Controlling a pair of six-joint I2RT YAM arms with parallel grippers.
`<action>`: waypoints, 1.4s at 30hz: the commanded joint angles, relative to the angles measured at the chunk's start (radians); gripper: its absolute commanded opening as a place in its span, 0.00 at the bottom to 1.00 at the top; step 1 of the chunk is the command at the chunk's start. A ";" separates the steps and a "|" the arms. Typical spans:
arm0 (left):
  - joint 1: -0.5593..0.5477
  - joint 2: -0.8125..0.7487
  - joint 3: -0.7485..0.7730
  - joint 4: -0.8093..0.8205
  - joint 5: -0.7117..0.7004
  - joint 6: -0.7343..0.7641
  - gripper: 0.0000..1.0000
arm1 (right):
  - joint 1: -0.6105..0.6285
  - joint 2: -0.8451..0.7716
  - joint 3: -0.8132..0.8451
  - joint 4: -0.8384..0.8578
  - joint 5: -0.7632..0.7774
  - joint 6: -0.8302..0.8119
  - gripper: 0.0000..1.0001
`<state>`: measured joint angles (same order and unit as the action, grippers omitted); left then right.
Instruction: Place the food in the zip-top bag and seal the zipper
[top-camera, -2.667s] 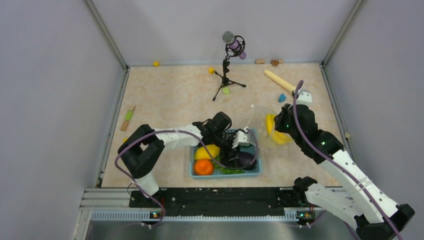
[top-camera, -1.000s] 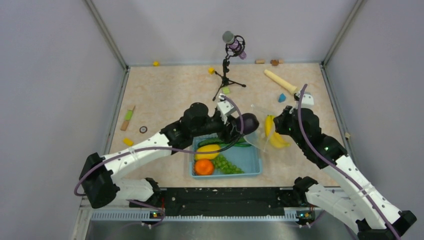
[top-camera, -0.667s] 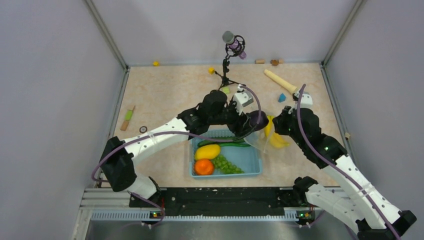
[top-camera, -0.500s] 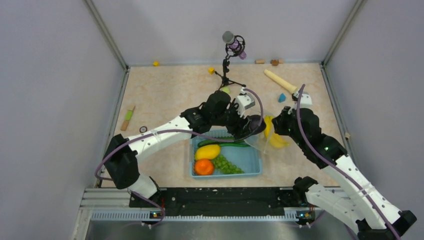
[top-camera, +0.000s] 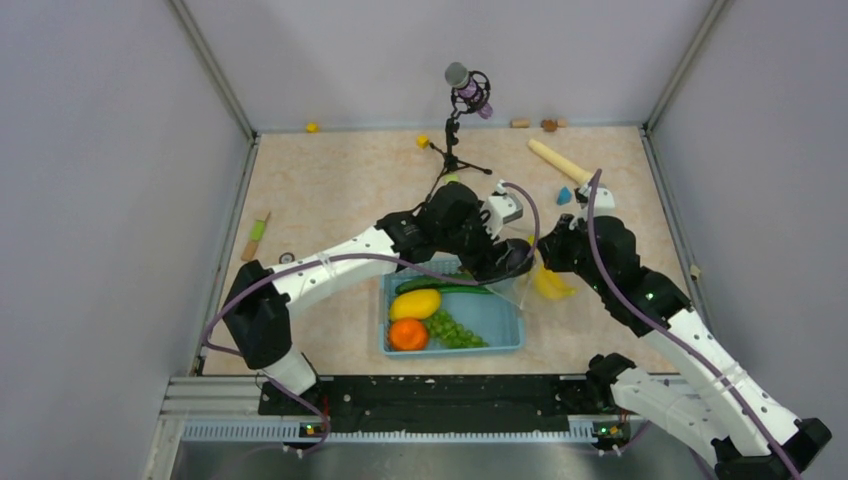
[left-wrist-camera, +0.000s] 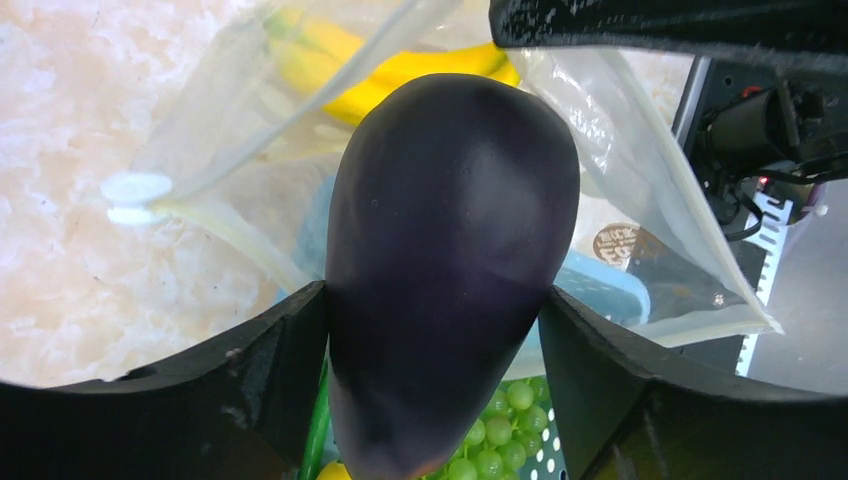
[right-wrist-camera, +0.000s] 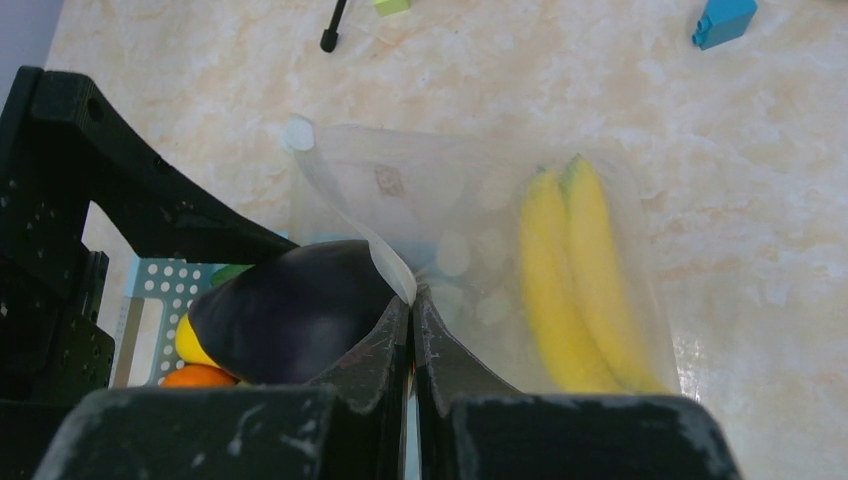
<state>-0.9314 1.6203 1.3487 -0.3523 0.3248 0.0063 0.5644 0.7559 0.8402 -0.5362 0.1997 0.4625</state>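
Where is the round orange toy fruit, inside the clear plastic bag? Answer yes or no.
No, the round orange toy fruit sits in the light blue plastic basket.

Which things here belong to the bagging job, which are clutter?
Job: clear dotted zip-top bag, yellow banana inside it, dark purple eggplant, yellow oval fruit, round orange, green grapes, green cucumber.
Lying about: light blue plastic basket, black microphone stand, beige wooden cylinder, small blue block, small yellow block.

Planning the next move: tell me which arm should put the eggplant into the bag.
Left. The left gripper holds the eggplant at the zip-top bag mouth, while the right gripper is shut on the bag's edge, holding it open; releasing would probably let the mouth collapse.
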 joint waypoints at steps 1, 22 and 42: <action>-0.004 0.014 0.065 0.037 0.047 -0.003 0.94 | -0.010 -0.001 0.003 0.058 -0.020 -0.016 0.00; -0.001 -0.250 -0.252 0.242 -0.362 -0.153 0.97 | -0.010 -0.008 -0.018 0.062 0.005 -0.017 0.00; 0.008 -0.441 -0.516 0.320 -0.675 -0.254 0.97 | -0.011 0.189 0.175 -0.247 0.098 -0.034 0.30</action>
<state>-0.9291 1.2594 0.8757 -0.1177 -0.3000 -0.2325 0.5644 0.9001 0.9344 -0.7074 0.2474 0.4278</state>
